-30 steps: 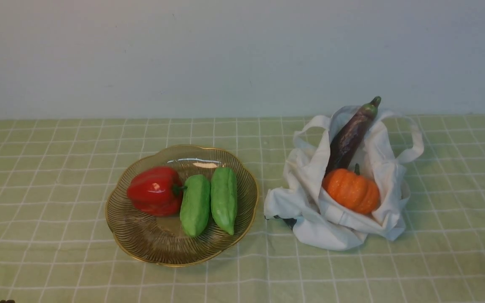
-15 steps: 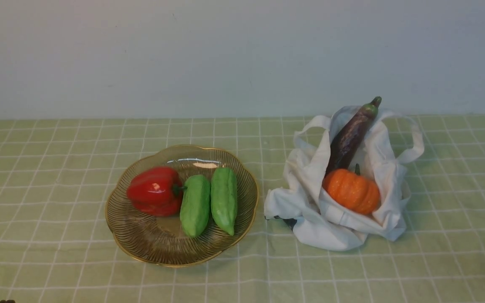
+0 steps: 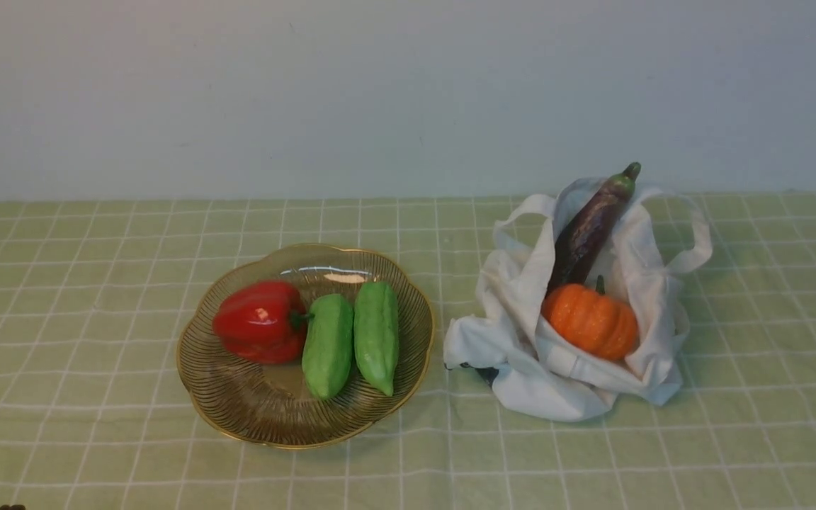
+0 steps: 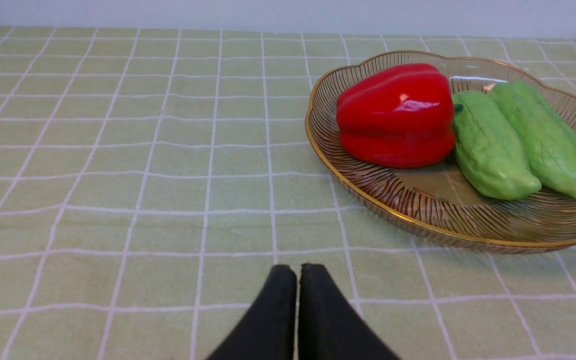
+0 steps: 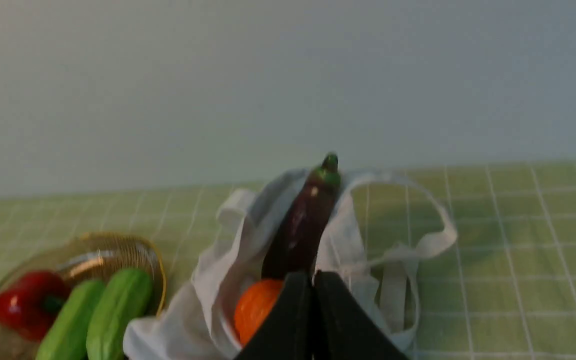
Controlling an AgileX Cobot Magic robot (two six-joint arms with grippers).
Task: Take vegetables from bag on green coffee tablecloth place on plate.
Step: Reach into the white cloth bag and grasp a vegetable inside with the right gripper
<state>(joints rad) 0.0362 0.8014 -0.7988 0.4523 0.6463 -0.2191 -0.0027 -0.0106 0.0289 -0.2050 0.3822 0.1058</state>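
Beside the plate [image 3: 259,418]: the bag [image 3: 521,354] sat slumped on the green coffee tablecloth [image 3: 96,439], mouth open, just clear of the scalloped rim.
Inside the bag: the eggplant [image 3: 588,230] leaned against the back fold with its stem cap above the cloth; the pumpkin [image 3: 588,322] lay at its lower end.
Plate load: a red pepper [image 3: 259,322] and two green gourds [image 3: 351,343] lay side by side, leaving bare glass mostly at the near side.
Left gripper [image 4: 298,272]: fingers pressed together, empty, low over the cloth near the plate.
Right gripper [image 5: 313,280]: fingers closed on nothing, facing the bag.
Grip risk: glossy skins could slip from the pads; an eggplant pinched near one end would likely swing.
Bag risk: soft folds or a loop handle might snag a finger and drag the bag; lifting the eggplant could let the pumpkin roll.
Placement risk: on the crowded, shallow plate a long eggplant might roll over the rim or nudge the gourds.
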